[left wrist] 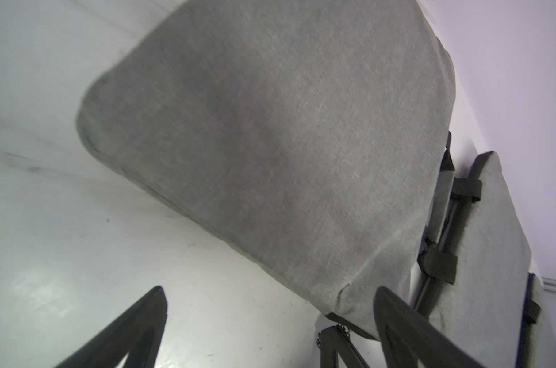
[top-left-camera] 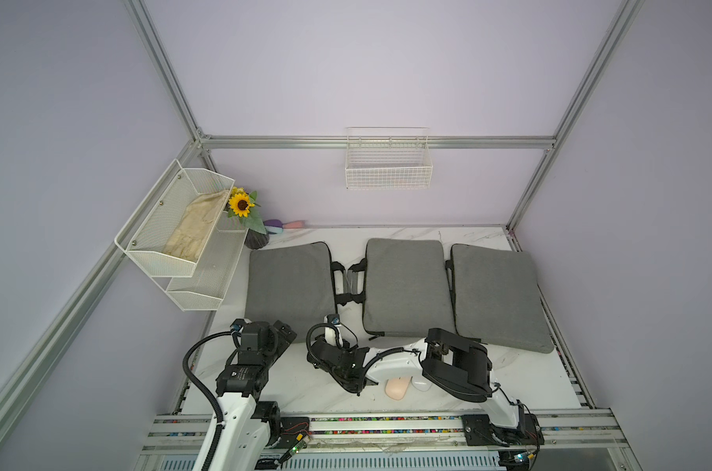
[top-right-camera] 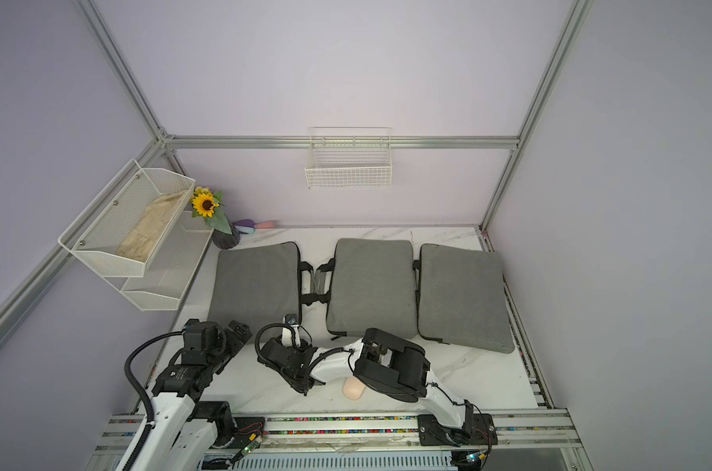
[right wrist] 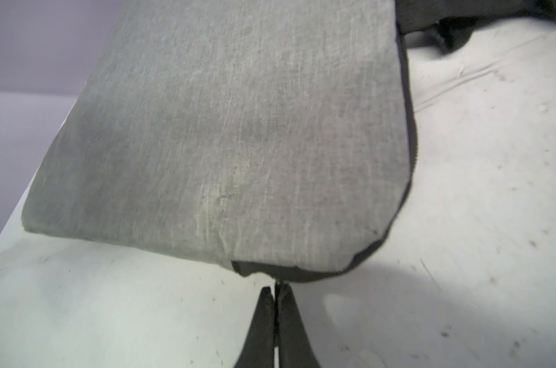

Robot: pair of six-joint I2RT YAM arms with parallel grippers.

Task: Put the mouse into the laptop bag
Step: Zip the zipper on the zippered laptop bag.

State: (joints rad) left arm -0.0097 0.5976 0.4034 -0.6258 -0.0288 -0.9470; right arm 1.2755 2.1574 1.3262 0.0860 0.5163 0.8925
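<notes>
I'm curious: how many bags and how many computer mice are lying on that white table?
Grey bags: 3 (left bag, middle bag, right bag)
Mice: 2 (pink mouse, white mouse partly hidden under the right arm)
Total: 5

Pink mouse (top-left-camera: 398,388) near grey laptop bag (top-left-camera: 291,285)

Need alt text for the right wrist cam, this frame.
The right gripper, jaws shut, pinches what looks like a thin zipper pull at a corner of a grey laptop bag. The bag lies flat on a scuffed white table.
</notes>
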